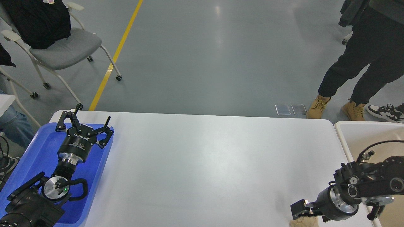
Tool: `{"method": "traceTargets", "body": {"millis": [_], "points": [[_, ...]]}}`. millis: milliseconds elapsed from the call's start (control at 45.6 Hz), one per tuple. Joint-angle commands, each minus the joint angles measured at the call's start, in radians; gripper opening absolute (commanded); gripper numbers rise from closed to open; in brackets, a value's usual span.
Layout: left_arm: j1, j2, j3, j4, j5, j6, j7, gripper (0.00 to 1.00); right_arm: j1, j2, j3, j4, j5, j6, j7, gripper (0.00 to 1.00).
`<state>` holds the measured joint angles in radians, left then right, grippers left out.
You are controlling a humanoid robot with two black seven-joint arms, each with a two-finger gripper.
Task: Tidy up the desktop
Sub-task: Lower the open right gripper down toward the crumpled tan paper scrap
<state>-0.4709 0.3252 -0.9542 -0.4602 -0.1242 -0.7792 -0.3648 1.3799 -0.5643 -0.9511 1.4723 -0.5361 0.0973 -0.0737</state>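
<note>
The desktop (pixel 205 164) is a wide white tabletop with rounded corners. A crumpled brown paper ball (pixel 304 222) lies at its front right, mostly cut off by the view's bottom edge. My right gripper (pixel 299 212) hangs directly over the ball, touching or nearly touching it; its fingers are seen end-on and cannot be told apart. My left gripper (pixel 83 121) is open and empty, with fingers spread above the far end of the blue tray (pixel 41 148) at the desktop's left.
A beige white-rimmed bin (pixel 363 135) stands just right of the desktop, under my right arm. A person in tan boots (pixel 318 107) stands beyond the far right corner. A grey chair (pixel 63 47) stands at the far left.
</note>
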Motion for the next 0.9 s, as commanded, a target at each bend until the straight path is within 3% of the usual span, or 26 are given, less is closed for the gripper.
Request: {"method": "traceTargets", "body": {"millis": [0,679,745,876], "points": [[0.000,0.000,0.000,0.000,0.000,0.000,0.000,0.99,-0.047,0.026,0.000,-0.021,-0.002,-0.044,0.000,1.00],[0.000,0.000,0.000,0.000,0.000,0.002,0.000,0.99,-0.143,0.099,0.002,-0.158,-0.002,-0.067,0.003,0.96],[0.000,0.000,0.000,0.000,0.000,0.000,0.000,0.99,-0.147,0.101,0.002,-0.159,-0.002,-0.068,0.005,0.87],[0.000,0.000,0.000,0.000,0.000,0.002,0.000,0.99,-0.147,0.096,-0.003,-0.158,-0.004,-0.068,0.006,0.51]]}}
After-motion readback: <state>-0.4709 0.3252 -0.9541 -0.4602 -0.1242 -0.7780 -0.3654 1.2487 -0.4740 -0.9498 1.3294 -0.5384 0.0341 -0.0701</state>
